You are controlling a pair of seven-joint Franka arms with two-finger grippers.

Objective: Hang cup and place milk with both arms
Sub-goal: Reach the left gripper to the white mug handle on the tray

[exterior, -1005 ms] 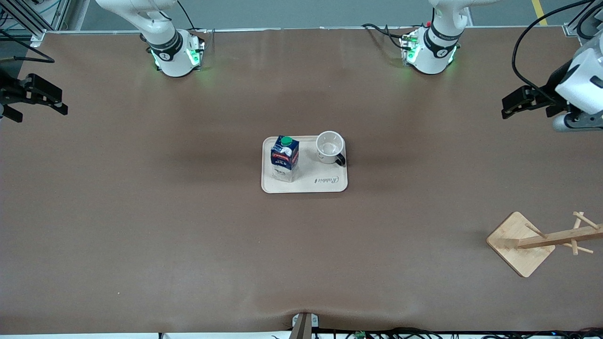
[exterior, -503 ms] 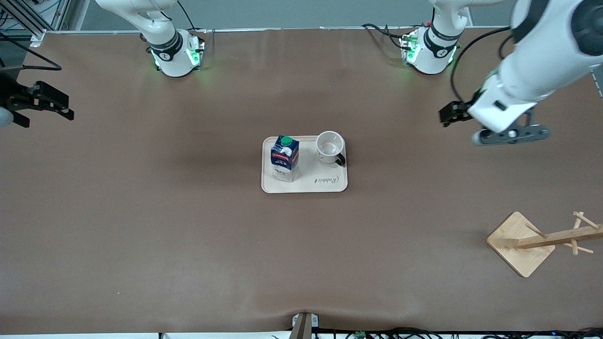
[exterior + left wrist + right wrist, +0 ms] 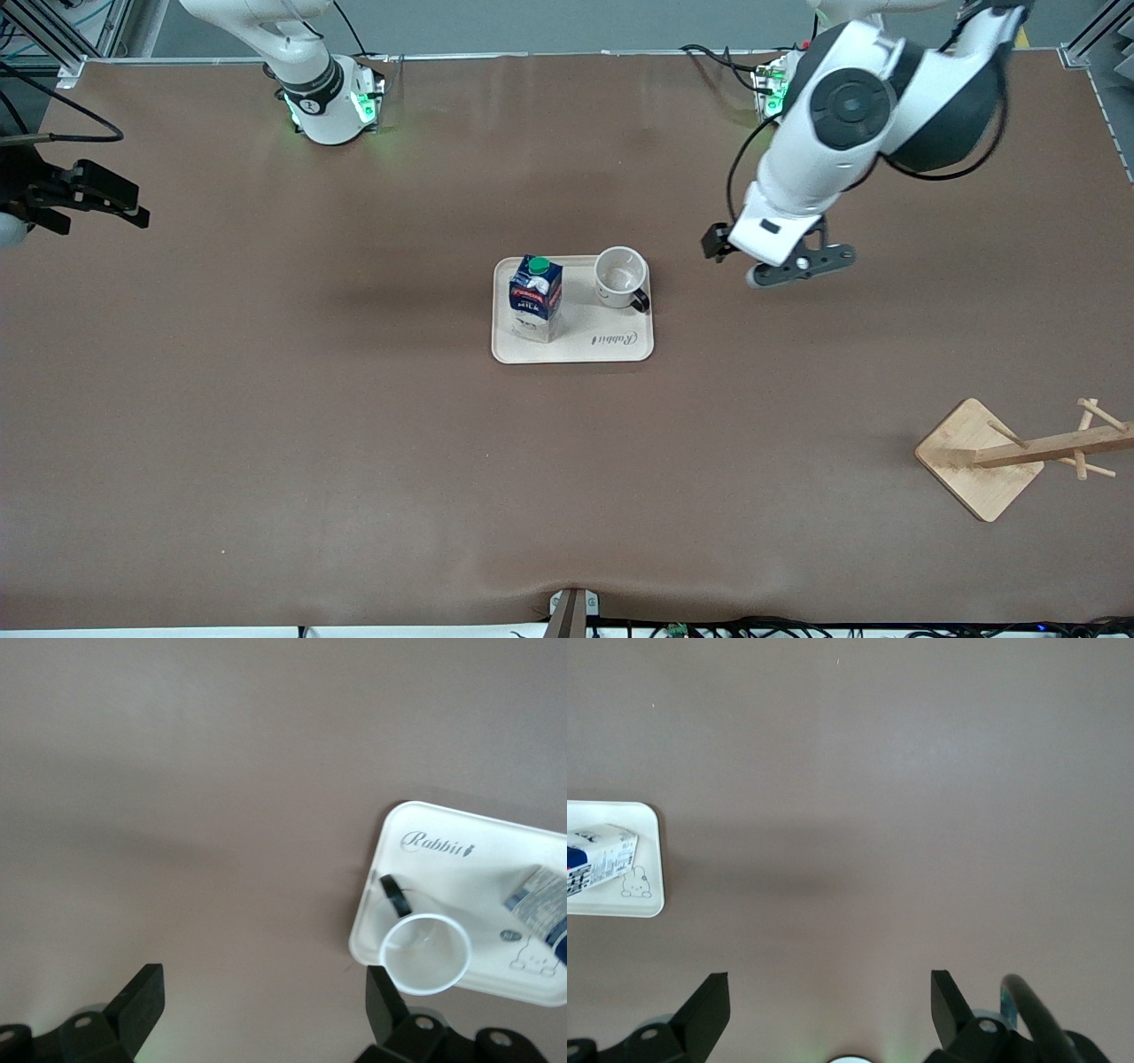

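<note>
The white cup with a black handle stands upright on the cream tray at mid table. The dark-blue milk with a green cap stands on the same tray, beside the cup toward the right arm's end. My left gripper is open and empty, up in the air over bare table just off the tray's edge by the cup. In the left wrist view it shows the cup, the milk and the tray. My right gripper is open and empty, over the table's right-arm end; its wrist view shows the milk on the tray.
A wooden mug rack on a square base stands near the front camera at the left arm's end. The two arm bases stand along the table's edge farthest from the front camera.
My left arm has swung in from the table's left-arm end toward the tray. My right gripper has crept slightly toward the tray. Cup and milk have not moved.
</note>
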